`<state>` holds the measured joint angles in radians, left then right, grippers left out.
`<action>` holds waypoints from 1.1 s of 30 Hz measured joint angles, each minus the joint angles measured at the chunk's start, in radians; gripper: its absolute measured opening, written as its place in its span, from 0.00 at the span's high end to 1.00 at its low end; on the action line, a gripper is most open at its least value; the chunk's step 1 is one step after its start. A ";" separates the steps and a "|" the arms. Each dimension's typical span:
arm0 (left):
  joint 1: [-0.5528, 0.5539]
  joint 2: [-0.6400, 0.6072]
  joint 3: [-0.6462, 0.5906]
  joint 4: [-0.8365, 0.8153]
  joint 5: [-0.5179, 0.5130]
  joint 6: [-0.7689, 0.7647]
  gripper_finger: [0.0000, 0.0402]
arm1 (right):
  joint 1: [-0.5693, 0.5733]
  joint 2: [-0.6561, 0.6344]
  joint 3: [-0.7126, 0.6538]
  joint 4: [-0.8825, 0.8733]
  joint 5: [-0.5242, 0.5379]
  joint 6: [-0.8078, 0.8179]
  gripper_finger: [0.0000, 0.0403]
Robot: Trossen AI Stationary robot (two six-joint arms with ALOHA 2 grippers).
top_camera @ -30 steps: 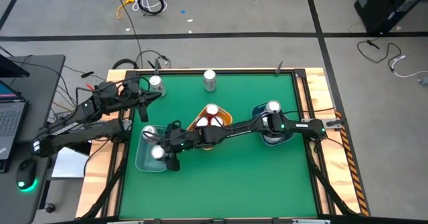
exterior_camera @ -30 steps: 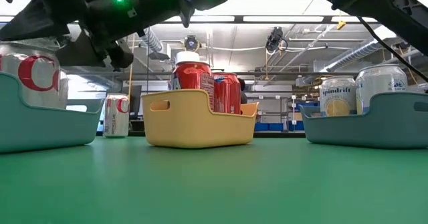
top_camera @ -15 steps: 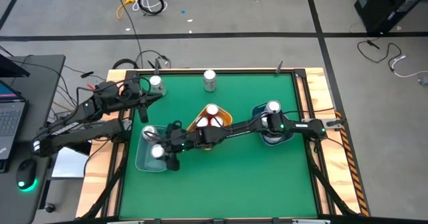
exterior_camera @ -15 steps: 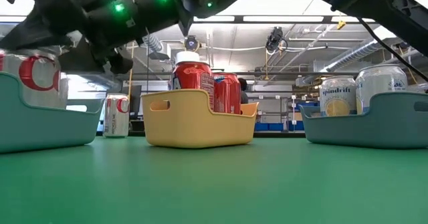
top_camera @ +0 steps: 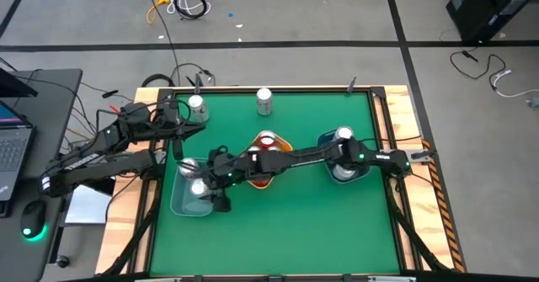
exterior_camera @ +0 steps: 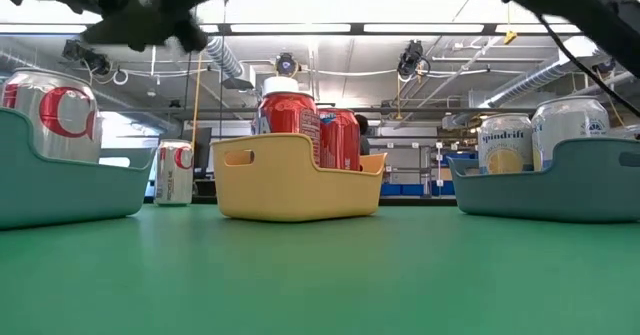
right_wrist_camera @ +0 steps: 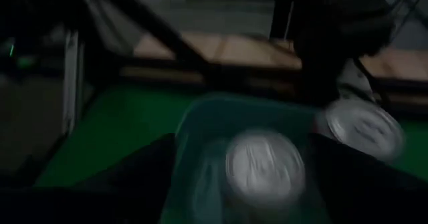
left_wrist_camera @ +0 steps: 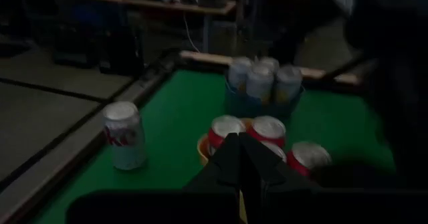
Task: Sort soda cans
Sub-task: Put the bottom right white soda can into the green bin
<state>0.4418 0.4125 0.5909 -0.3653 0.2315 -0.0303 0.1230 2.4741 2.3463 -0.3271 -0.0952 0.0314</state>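
While its fingers cannot be judged open or closed in any view, the right gripper point(top_camera: 212, 187) hangs above the translucent blue-grey rectangular bin point(top_camera: 178, 206) at the left side of the green counter point(top_camera: 286, 231). That bin holds two silver-grey cylindrical soda cans with silver tops point(top_camera: 189, 167), one bearing a red letter in the low view point(exterior_camera: 48, 115). The right arm point(top_camera: 295, 157) stretches across the counter's middle, passing over the yellow rectangular plastic bin point(exterior_camera: 296, 180) and partly hiding it from above; this bin contains red soda cans point(exterior_camera: 291, 113). A second blue-grey bin point(exterior_camera: 545, 183) near the counter's right side holds pale cans with printed labels point(exterior_camera: 505, 143).

The left gripper point(top_camera: 179, 130) waits near the counter's far left corner with its fingers point(left_wrist_camera: 227, 160) pressed together on nothing. Just beside it stands a lone silver-grey can point(top_camera: 197, 107). Another silver-grey can with red lettering point(top_camera: 264, 101) stands upright by the far edge, clear of all bins, and appears in the left wrist view point(left_wrist_camera: 125, 134) beside the yellow bin.
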 joint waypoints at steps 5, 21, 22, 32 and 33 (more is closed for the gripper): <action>-0.059 0.006 0.050 -0.081 -0.027 0.026 1.00 | -0.006 -0.102 0.002 -0.329 0.008 -0.096 0.52; -0.341 0.188 0.184 -0.269 -0.191 0.021 1.00 | 0.034 -0.201 -0.165 -0.585 0.106 -0.190 1.00; -0.361 0.211 0.195 -0.285 -0.198 0.012 1.00 | 0.040 -0.232 -0.203 -0.562 0.105 -0.191 1.00; -0.576 0.439 0.363 -0.435 -0.265 -0.116 1.00 | 0.061 -0.677 -0.920 -0.049 0.129 -0.090 1.00; -0.595 0.462 0.383 -0.459 -0.266 -0.142 1.00 | 0.064 -0.718 -1.001 0.013 0.131 -0.079 1.00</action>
<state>-0.1531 0.8743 0.9744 -0.8245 -0.0343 -0.1724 0.1866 1.7564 1.3455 -0.3138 0.0358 -0.0478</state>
